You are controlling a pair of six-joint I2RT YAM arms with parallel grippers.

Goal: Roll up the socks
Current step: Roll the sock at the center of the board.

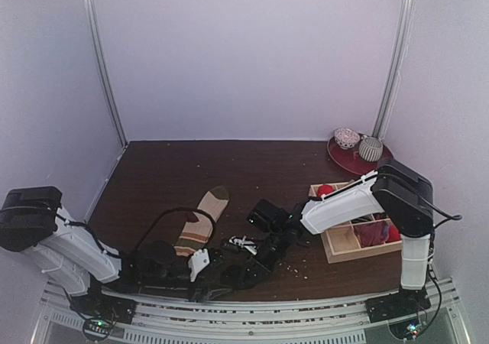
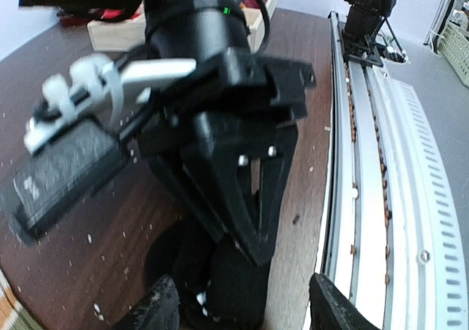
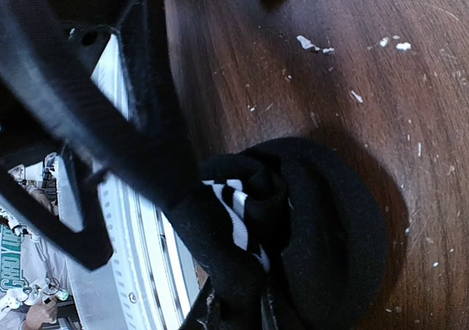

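Left claw [image 2: 245, 309] of mine stands parted low at the table's front edge, its fingertips [image 2: 157, 304] still short of the black sock [image 2: 234, 286], clamping nothing. Just behind, the tan sock [image 1: 202, 222] lies stretched flat on the brown table [image 1: 191, 168]. The black sock sits bunched beside the metal rail [image 2: 396, 198], white cuff stripes showing, and my right claw [image 2: 245, 242] is pinched tight on it. Farther right stand a wooden box [image 1: 340, 242] and a red plate [image 1: 345, 162].
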